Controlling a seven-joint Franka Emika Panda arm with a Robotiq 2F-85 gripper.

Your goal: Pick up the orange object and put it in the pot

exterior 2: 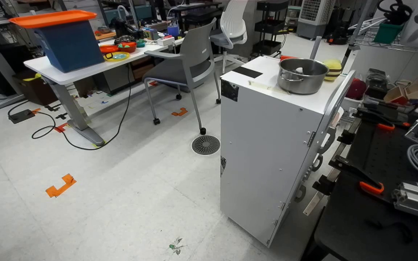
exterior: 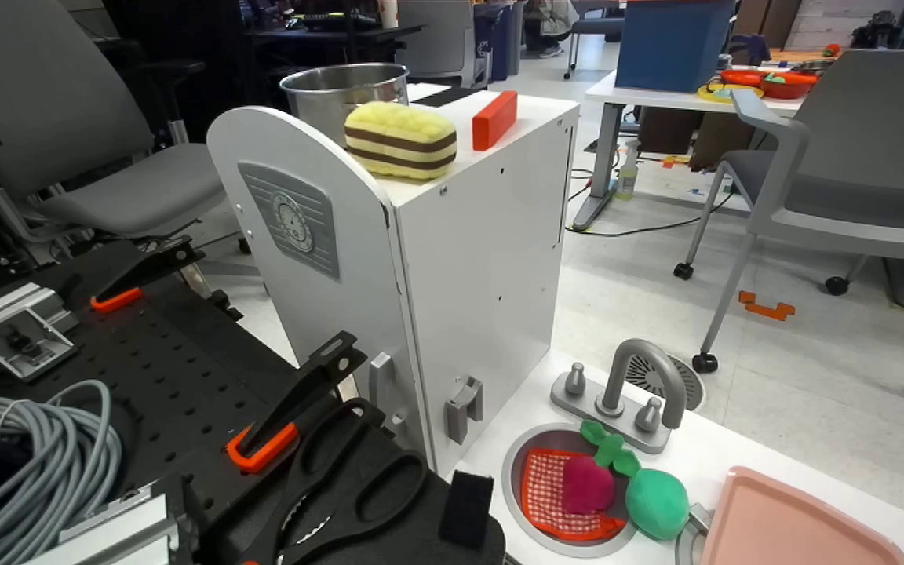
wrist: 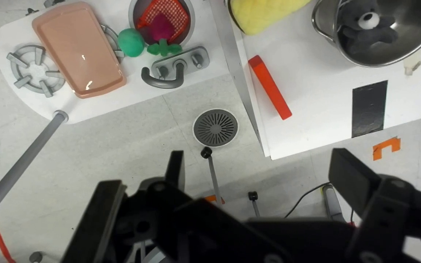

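The orange object is a long orange-red block (exterior: 494, 120) on top of the white cabinet (exterior: 491, 212). In the wrist view the block (wrist: 270, 87) lies near the cabinet top's edge. In an exterior view only a small part of the block (exterior 2: 287, 57) shows behind the pot. The pot is a steel pot (exterior 2: 299, 82) on the same cabinet top, also visible in an exterior view (exterior: 315, 102) and the wrist view (wrist: 413, 38). A grey plush bear (wrist: 367, 31) lies inside it. My gripper (wrist: 258, 155) is open and empty; it shows only in the wrist view.
A yellow striped plush (exterior: 401, 141) sits beside the pot. Below the cabinet top are a toy sink with a faucet (exterior: 640, 384), plush vegetables and a pink tray (exterior: 797, 526). A black table (exterior: 177, 377) with clamps and cable stands alongside.
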